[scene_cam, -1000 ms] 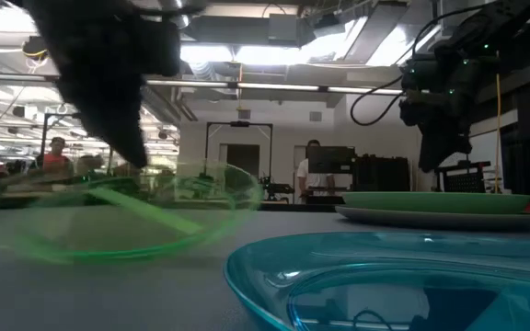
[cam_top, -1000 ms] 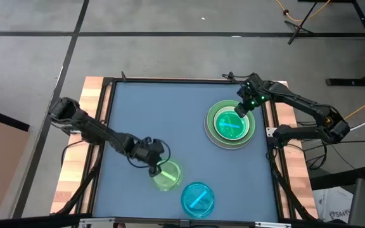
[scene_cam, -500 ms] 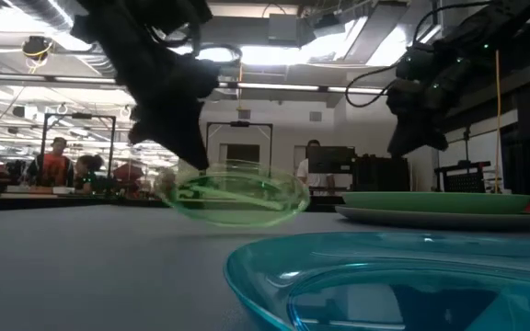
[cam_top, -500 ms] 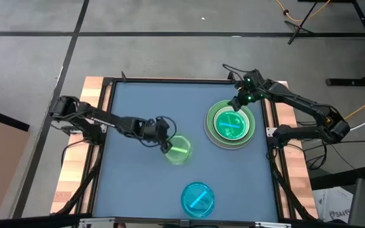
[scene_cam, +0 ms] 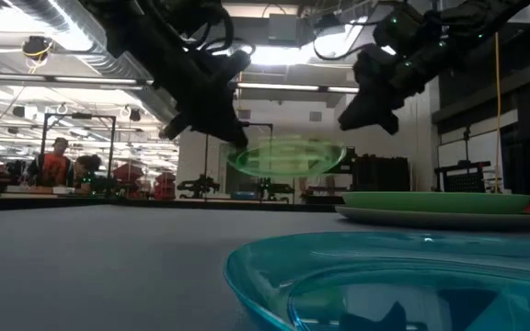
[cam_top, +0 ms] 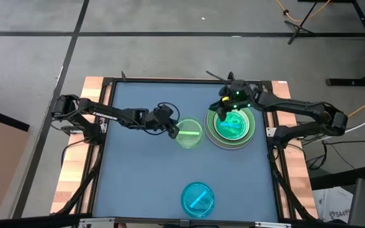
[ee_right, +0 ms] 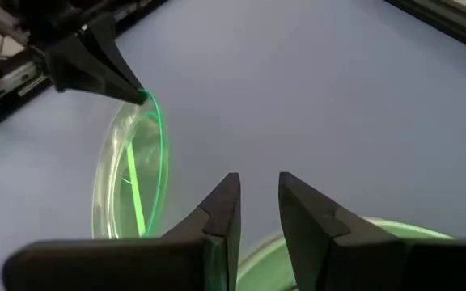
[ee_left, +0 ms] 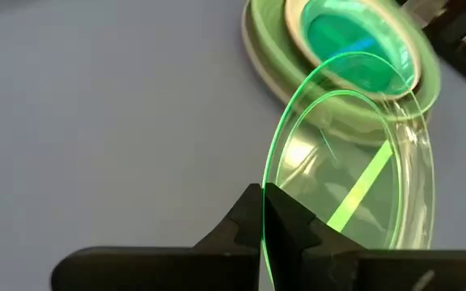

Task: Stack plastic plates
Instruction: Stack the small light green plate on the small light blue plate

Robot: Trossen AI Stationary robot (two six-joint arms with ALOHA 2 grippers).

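Observation:
A small translucent green plate [cam_top: 189, 133] hangs in the air just left of the stack, and my left gripper [cam_top: 172, 130] is shut on it. The stack [cam_top: 231, 124] stands at the table's right: a large grey plate [cam_top: 209, 134] at the bottom, a light green plate [cam_top: 251, 130] on it, and a small green one [cam_top: 233, 123] on top. My right gripper [cam_top: 223, 111] hovers over the stack's left edge, slightly open, with nothing between its fingers [ee_right: 225, 206]. A small translucent blue plate [cam_top: 198, 198] lies flat near the table's front edge. My left gripper pinches the green plate's rim [ee_left: 265, 174] between its two fingers, at the edge that faces the table's left. The fingers come from the table's left, slanting down. The plate is lifted clear of the table, nearly level [scene_cam: 288, 156], and reaches out past the fingertips toward the stack.
The blue-grey table top [cam_top: 144, 183] lies bare on the left and in the middle. A black frame [cam_top: 106, 126] borders it, with wooden strips outside. In the low view the blue plate [scene_cam: 385, 280] fills the foreground, and people show in the room behind.
My left gripper has swung from near the front middle toward the far right and a little up, carrying the green plate. The plate leaned on the table a second ago and now hangs clear beside the stack. My right gripper has shifted toward the table's left and tipped up.

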